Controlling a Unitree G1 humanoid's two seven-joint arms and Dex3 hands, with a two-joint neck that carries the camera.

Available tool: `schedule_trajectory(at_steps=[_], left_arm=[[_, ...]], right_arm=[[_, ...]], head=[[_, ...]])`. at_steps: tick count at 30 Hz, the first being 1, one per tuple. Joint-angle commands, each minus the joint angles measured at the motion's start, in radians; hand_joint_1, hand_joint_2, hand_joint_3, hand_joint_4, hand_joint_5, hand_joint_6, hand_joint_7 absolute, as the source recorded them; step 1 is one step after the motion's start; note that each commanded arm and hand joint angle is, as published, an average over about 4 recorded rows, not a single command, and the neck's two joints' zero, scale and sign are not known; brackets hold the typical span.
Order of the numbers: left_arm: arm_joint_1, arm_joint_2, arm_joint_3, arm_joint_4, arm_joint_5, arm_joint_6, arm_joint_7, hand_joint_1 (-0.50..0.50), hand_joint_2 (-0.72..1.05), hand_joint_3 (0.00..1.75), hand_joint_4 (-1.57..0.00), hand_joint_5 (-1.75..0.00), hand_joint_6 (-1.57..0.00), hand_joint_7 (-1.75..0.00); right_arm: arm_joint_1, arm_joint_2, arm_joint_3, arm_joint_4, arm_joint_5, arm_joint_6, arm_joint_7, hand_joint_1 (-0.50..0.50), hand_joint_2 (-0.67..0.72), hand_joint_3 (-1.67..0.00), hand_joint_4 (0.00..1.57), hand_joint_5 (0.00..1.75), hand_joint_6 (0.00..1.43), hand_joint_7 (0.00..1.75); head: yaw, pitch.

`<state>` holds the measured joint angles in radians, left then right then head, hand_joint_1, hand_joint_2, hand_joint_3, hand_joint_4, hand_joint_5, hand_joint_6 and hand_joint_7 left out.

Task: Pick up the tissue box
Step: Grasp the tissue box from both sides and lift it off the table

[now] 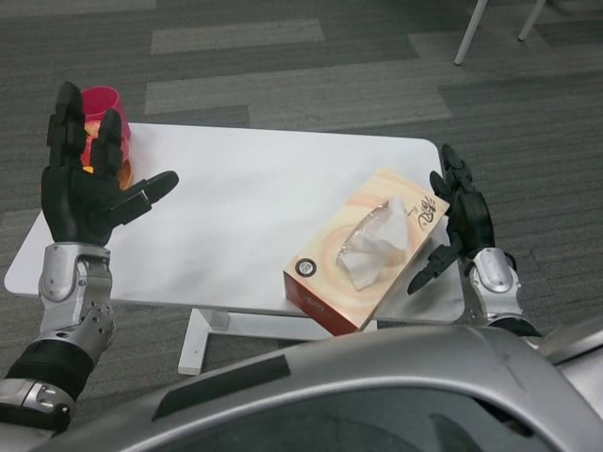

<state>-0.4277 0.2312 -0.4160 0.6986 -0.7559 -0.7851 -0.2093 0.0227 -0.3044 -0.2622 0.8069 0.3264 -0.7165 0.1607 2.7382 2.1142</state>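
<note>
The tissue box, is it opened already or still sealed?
Opened. A white tissue sticks up through the slot in the top of the tissue box, which lies flat on the table.

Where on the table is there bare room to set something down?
Bare white table runs between the pink cup behind the left robot hand and the tissue box. The right end is crowded: box, right robot hand beside it.

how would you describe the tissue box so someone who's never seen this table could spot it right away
Start at the white table and go to its near right corner, beside the robot's open right hand. The tissue box lies flat there, peach and orange with a white tissue poking from its top. A pink cup with orange items beside it stands at the far left.
</note>
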Motion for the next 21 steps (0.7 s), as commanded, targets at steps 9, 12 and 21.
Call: schedule_trajectory(at_steps=[9,12,21], left_arm=[[-0.007,-0.006,-0.003,-0.005,0.014,-0.003,0.003,0.50,0.69,0.00,0.00,-0.21,0.00,0.00],[-0.005,-0.009,-0.003,-0.007,0.017,-0.003,0.002,0.50,0.69,0.00,0.00,-0.21,0.00,0.00],[0.001,-0.012,-0.011,-0.014,0.021,-0.003,0.002,0.50,0.69,0.00,0.00,-0.21,0.00,0.00]], right_arm=[[-0.079,-0.018,0.070,0.147,0.003,0.001,0.020,-0.17,0.72,0.00,0.00,0.00,0.00,0.00],[-0.096,-0.022,0.095,0.174,0.002,0.000,0.020,-0.17,0.72,0.00,0.00,0.00,0.00,0.00],[-0.152,-0.036,0.197,0.215,0.001,0.002,0.000,-0.17,0.72,0.00,0.06,0.00,0.00,0.00]], head=[[0.013,-0.001],[0.016,-0.001],[0.030,0.007]])
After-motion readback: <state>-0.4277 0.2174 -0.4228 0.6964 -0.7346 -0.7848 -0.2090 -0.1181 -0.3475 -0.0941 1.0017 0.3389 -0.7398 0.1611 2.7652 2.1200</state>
